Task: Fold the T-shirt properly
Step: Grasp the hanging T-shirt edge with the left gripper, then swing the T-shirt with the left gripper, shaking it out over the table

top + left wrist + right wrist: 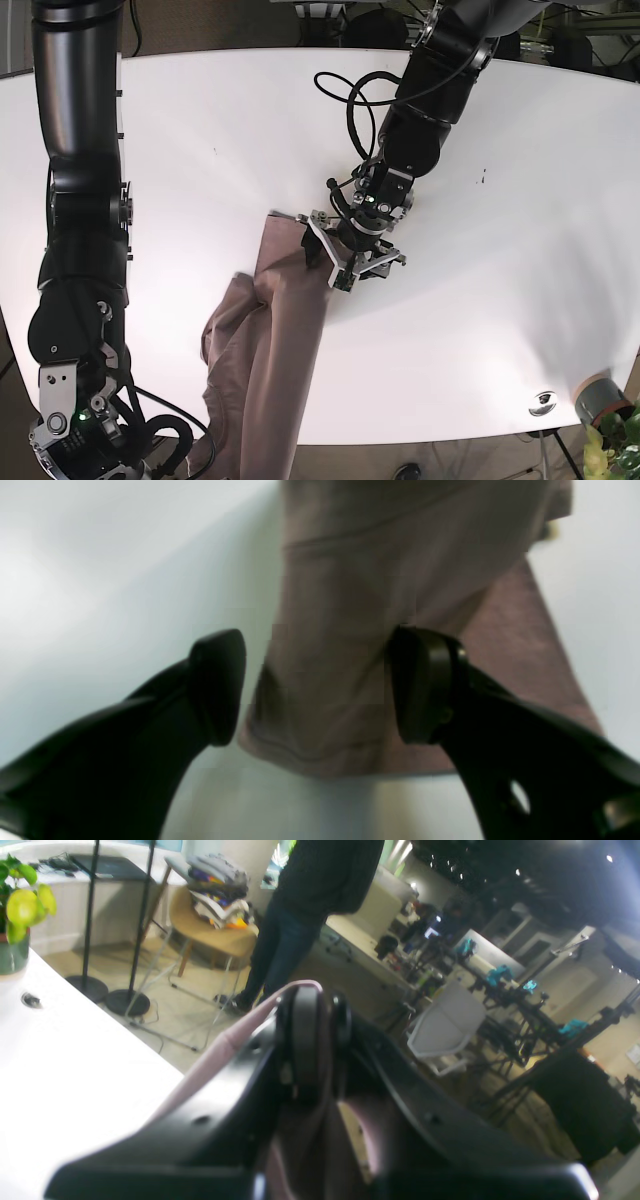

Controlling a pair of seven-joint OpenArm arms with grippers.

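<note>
A mauve T-shirt (270, 350) lies bunched in a long strip on the white table (500, 300), running from the table's middle down to its front edge. My left gripper (345, 258) is open and sits right at the strip's upper end. In the left wrist view its two fingers stand apart on either side of a hemmed part of the shirt (375, 580), with the gripper (320, 685) just above the cloth. My right gripper (310, 1005) is shut on a fold of the shirt (220, 1050), lifted at the table's front edge. It is out of the base view.
A potted plant (610, 430) stands at the table's front right corner and also shows in the right wrist view (20, 915). A cable grommet (543, 400) lies near it. Beyond the table edge are a person (310, 890) and a chair piled with clothes (215, 885).
</note>
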